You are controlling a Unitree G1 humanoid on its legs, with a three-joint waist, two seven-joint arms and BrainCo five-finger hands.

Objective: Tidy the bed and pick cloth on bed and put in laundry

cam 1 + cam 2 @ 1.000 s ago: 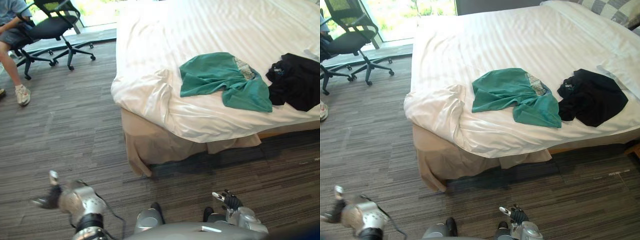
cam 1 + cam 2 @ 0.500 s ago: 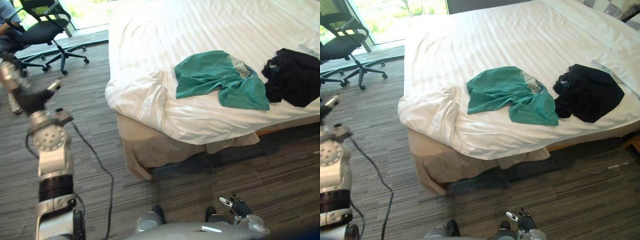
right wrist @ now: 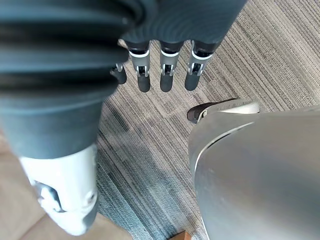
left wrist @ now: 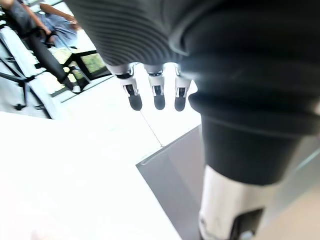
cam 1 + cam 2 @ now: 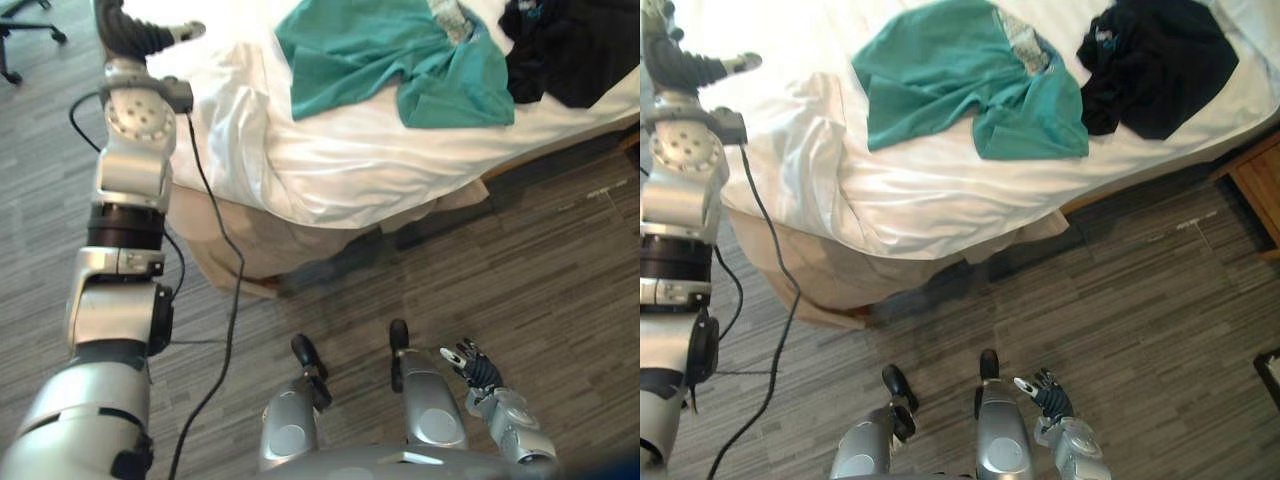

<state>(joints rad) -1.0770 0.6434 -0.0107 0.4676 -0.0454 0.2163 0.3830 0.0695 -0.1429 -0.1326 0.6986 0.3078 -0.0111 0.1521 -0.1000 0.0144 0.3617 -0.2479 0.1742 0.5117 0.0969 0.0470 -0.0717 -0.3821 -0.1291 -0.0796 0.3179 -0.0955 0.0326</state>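
Nearest us, the right hand (image 5: 472,363) hangs low over the grey striped carpet floor (image 5: 520,250). Its fingers (image 3: 166,75) are loose and nearly straight, with nothing in them.

Next out is the bed's near edge. A beige bed skirt (image 5: 245,235) hangs below the white sheet (image 5: 340,160), which is bunched and wrinkled at the near-left corner.

The left arm reaches up along the left side, and the left hand (image 5: 133,35) sits at that rumpled corner. In its wrist view the fingers (image 4: 158,92) are extended and released, grasping nothing, with white bedding beyond them. We cannot tell if the hand touches the sheet.

Further back on the bed lies the green cloth (image 5: 385,55), spread flat but creased, with a patterned grey patch at its far edge. It is well apart from the left hand, toward the robot's right. The black cloth (image 5: 1160,60) lies crumpled just beside it on the right, edges seeming to touch. Both cloths are on the bed, in neither hand.

A wooden nightstand (image 5: 1255,185) stands at the far right by the bed. In the left wrist view a person (image 4: 57,27) sits far off beyond the bed.
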